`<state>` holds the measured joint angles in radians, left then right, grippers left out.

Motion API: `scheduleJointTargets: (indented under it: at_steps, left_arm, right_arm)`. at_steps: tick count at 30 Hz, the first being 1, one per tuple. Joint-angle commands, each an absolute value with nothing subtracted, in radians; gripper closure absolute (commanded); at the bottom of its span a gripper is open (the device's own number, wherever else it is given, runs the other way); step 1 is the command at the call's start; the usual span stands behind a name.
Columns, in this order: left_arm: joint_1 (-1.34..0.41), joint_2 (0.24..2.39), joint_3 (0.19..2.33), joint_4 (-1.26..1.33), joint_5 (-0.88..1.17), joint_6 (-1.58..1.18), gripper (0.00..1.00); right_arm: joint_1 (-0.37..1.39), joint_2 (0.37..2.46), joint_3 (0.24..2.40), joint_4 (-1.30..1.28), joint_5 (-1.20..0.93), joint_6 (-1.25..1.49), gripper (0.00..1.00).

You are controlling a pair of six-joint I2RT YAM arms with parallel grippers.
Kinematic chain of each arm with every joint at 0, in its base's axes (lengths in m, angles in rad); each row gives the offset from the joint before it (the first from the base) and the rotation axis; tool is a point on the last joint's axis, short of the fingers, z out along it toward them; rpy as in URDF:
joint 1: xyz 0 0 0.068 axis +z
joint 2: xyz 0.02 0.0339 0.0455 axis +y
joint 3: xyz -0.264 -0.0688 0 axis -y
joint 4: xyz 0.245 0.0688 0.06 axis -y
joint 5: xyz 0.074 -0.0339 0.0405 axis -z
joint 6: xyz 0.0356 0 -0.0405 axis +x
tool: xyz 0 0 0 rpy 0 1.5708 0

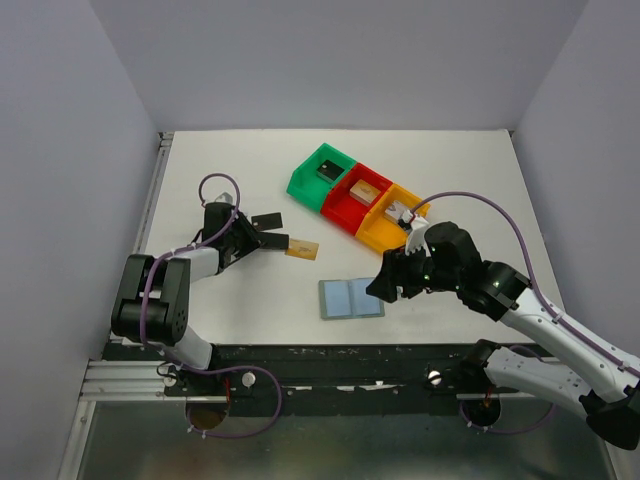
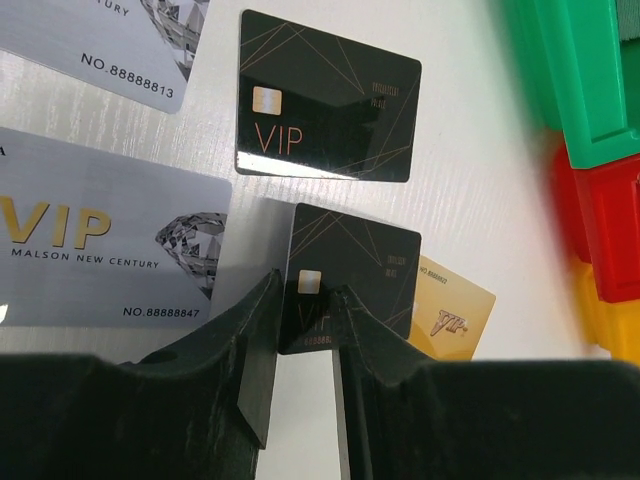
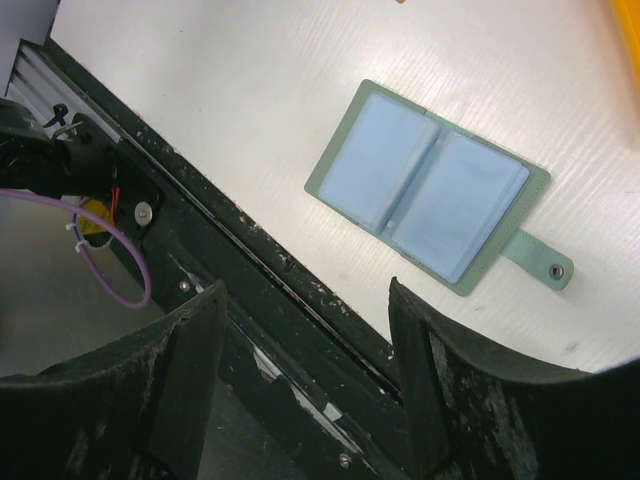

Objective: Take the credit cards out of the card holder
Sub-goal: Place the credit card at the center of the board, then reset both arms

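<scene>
The grey-blue card holder (image 1: pixel 351 298) lies open and flat near the front edge, and it also shows in the right wrist view (image 3: pixel 430 190). No card shows in its slots. My left gripper (image 1: pixel 250 238) (image 2: pixel 308 290) has its jaws a little apart. The corner of a black card (image 2: pixel 355 260) (image 1: pixel 274 241) sits between the tips, overlapping a tan-gold card (image 2: pixel 455 310) (image 1: pixel 303 249). Another black card (image 2: pixel 330 100) (image 1: pixel 266 220) and two silver cards (image 2: pixel 100 240) (image 2: pixel 110 40) lie on the table. My right gripper (image 1: pixel 383 287) (image 3: pixel 305 295) is open and empty beside the holder's right end.
Green (image 1: pixel 322 172), red (image 1: pixel 356 196) and orange (image 1: pixel 392 218) bins stand in a diagonal row at the back, each with a small object inside. The black front rail (image 3: pixel 250 270) runs in front of my right gripper. White walls close off the sides and back.
</scene>
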<state>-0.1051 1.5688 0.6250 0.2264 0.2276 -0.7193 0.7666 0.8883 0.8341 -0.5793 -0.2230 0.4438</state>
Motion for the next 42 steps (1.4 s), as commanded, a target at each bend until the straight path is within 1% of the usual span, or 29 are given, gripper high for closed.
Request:
scheduleJointTargets:
  at_steps: [1, 13, 19, 22, 25, 27, 28, 29, 30, 31, 32, 33, 34, 35, 39, 42]
  left_arm:
    - [-0.107, 1.531, 0.655, 0.176, 0.203, -0.684, 0.62]
    - [-0.107, 1.503, 0.669, 0.124, 0.152, -0.666, 0.57]
    - [-0.106, 1.453, 0.669, 0.107, 0.127, -0.664, 0.57]
    - [-0.112, 1.425, 0.67, 0.12, 0.15, -0.669, 0.57]
    - [-0.15, 1.387, 0.67, 0.109, 0.137, -0.664, 0.57]
    - [-0.198, 1.341, 0.672, 0.059, 0.077, -0.667, 0.57]
    - [-0.23, 1.31, 0.675, 0.022, 0.024, -0.672, 0.53]
    - [-0.262, 1.28, 0.689, -0.051, -0.057, -0.687, 0.46]
    - [-0.299, 1.235, 0.692, -0.099, -0.14, -0.705, 0.37]
    - [-0.322, 1.2, 0.693, -0.135, -0.199, -0.719, 0.33]
    - [-0.345, 1.165, 0.695, -0.167, -0.23, -0.733, 0.31]
    - [-0.356, 1.137, 0.699, -0.213, -0.26, -0.748, 0.24]
    - [-0.36, 1.109, 0.704, -0.254, -0.284, -0.764, 0.23]
    - [-0.362, 1.091, 0.713, -0.311, -0.304, -0.781, 0.13]
    - [-0.364, 1.062, 0.773, -0.535, -0.348, -0.827, 0.11]
    - [-0.367, 1.045, 0.79, -0.618, -0.342, -0.815, 0.08]
  right_arm:
    - [0.767, 0.888, 0.824, -0.592, -0.206, 0.426, 0.27]
    - [0.767, 0.888, 0.822, -0.591, -0.212, 0.429, 0.27]
    - [0.767, 0.885, 0.818, -0.592, -0.21, 0.428, 0.27]
    - [0.767, 0.885, 0.819, -0.592, -0.21, 0.431, 0.27]
    - [0.767, 0.882, 0.818, -0.591, -0.195, 0.434, 0.27]
    - [0.767, 0.871, 0.812, -0.592, -0.173, 0.434, 0.27]
    - [0.767, 0.864, 0.804, -0.592, -0.163, 0.434, 0.27]
    - [0.767, 0.851, 0.796, -0.592, -0.144, 0.434, 0.27]
    - [0.767, 0.842, 0.789, -0.594, -0.127, 0.436, 0.27]
    - [0.767, 0.83, 0.778, -0.597, -0.102, 0.442, 0.26]
    - [0.767, 0.809, 0.77, -0.598, -0.077, 0.448, 0.25]
    - [0.767, 0.79, 0.759, -0.601, -0.042, 0.452, 0.24]
    - [0.767, 0.764, 0.753, -0.609, -0.011, 0.457, 0.23]
    - [0.767, 0.744, 0.749, -0.621, 0.041, 0.466, 0.23]
    - [0.767, 0.652, 0.73, -0.682, 0.199, 0.502, 0.22]
    - [0.767, 0.586, 0.692, -0.71, 0.294, 0.522, 0.21]
